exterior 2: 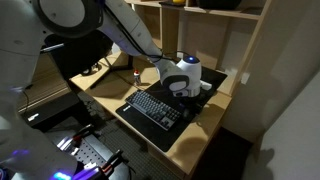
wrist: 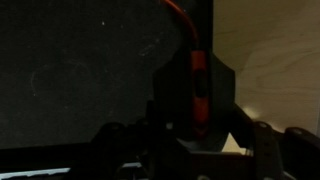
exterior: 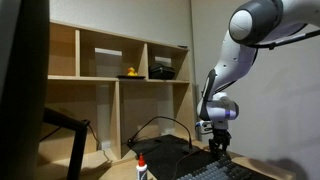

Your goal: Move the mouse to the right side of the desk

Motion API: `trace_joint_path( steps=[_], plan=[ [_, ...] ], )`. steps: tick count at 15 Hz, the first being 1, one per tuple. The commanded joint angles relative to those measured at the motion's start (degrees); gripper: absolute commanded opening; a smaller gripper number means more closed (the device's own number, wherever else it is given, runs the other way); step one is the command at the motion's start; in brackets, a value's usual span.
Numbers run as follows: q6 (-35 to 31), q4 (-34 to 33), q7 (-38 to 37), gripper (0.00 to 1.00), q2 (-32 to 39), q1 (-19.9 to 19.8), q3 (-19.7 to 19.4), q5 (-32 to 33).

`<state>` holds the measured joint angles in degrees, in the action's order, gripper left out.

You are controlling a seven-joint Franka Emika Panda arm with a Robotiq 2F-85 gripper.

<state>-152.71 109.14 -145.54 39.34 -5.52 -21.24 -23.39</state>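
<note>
One check: tool (exterior: 218, 149) low over mouse (wrist: 176, 96), its opening unreadable; we should keep it squarely straddled and slide rightward along bench (wrist: 70, 80).

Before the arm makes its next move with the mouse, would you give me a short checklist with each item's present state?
1. Is the gripper low over the desk, beside the keyboard: ok.
2. Is the mouse located: ok; the wrist view shows it between the fingers.
3. Is the gripper open or shut: cannot tell.
4. Is the red cable clear of the gripper: ok; it runs away from it in the wrist view.
5. Is the red-capped bottle away from the gripper: ok.
</note>
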Motion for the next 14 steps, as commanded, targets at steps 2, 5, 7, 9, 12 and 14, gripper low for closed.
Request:
trace_joint_path(
  steps=[2, 5, 7, 9, 12, 14],
  plan=[
    [4.3, 0.0, 1.0, 0.45, -1.8, -3.6, 3.1, 2.5],
    [10.5, -0.8, -3.0, 0.45, -1.5, -1.8, -0.1, 7.6],
    [14.6, -1.5, -5.7, 0.45, -1.4, -1.3, -1.1, 10.9],
    [18.3, -1.9, -3.8, 0.45, 0.4, 5.5, -9.2, 7.2],
    [24.9, -2.7, -3.7, 0.45, 3.9, 15.7, -21.5, 4.0],
    [27.4, -2.9, -3.7, 0.45, 6.9, 21.3, -28.2, 0.5]
  ],
)
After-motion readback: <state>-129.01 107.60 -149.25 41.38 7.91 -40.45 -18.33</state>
